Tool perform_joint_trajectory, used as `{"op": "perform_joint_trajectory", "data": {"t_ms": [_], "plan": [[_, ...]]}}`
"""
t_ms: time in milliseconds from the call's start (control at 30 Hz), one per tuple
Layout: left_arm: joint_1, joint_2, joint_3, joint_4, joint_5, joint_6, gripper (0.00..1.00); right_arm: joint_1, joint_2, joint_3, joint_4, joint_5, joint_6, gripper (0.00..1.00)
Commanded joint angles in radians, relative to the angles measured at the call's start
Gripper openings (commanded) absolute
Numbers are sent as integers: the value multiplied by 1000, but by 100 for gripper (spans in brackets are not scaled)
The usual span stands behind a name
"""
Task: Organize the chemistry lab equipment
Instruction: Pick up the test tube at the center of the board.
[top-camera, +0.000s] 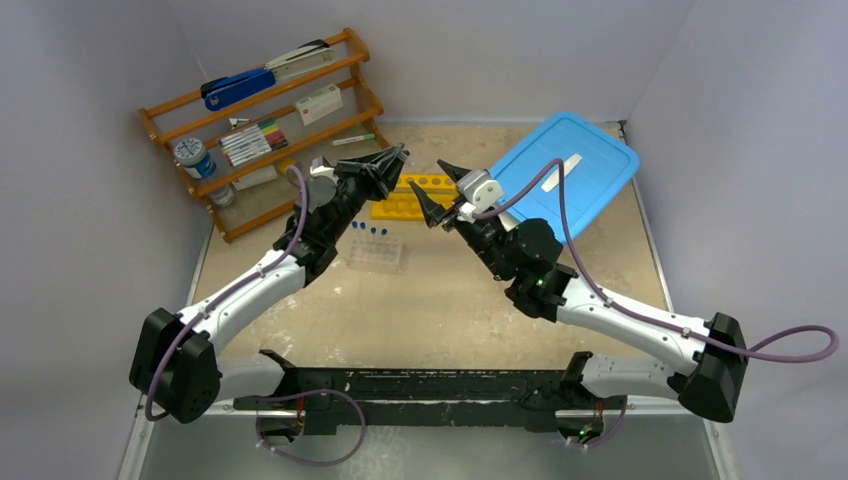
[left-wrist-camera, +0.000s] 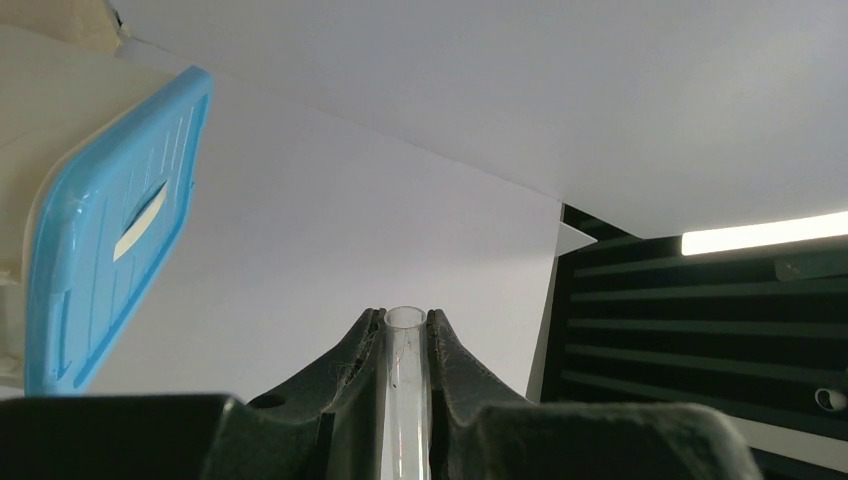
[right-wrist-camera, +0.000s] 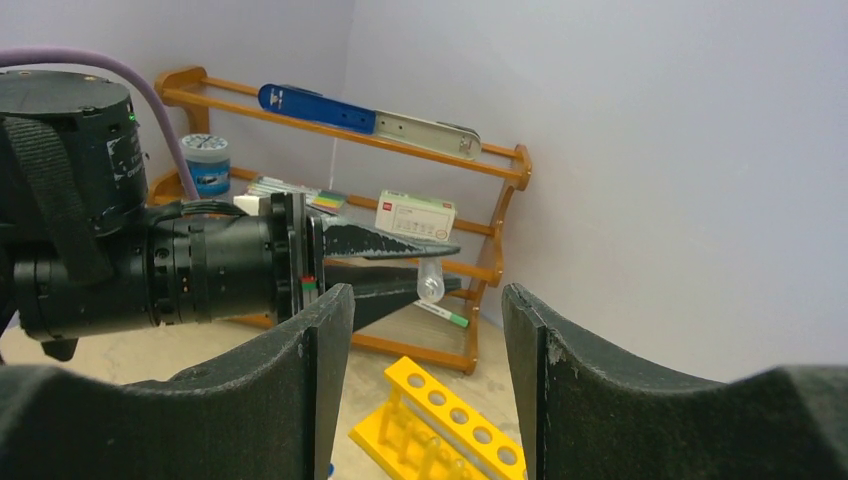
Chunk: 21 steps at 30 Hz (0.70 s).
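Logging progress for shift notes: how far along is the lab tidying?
Done: blue-capped tubes stand in the clear tray. In hand: the left gripper clamps a clear tube near the yellow rack; the right gripper is open beside it. Left: seating that tube in the rack.

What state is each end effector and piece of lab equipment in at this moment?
left end effector: shut on the clear tube
clear tube: held in the air, one end poking past the tips
right end effector: open, holding nothing
yellow rack: standing on the table
blue-capped tubes: upright in the clear tray
blue lid: lying flat at the far right
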Motion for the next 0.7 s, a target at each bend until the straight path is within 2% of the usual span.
{"op": "perform_joint_trajectory", "data": {"t_ms": [0,367,667], "plan": [[-30,-44,9,10,-27,15,0,7,40,88,85,23,-28,59],[-51,-90,2,8,-7,14,0,7,129,153,125,55,-53,55],[-49,-100,-3,43,5,-8,0,6,126,138,128,96,-65,53]]}}
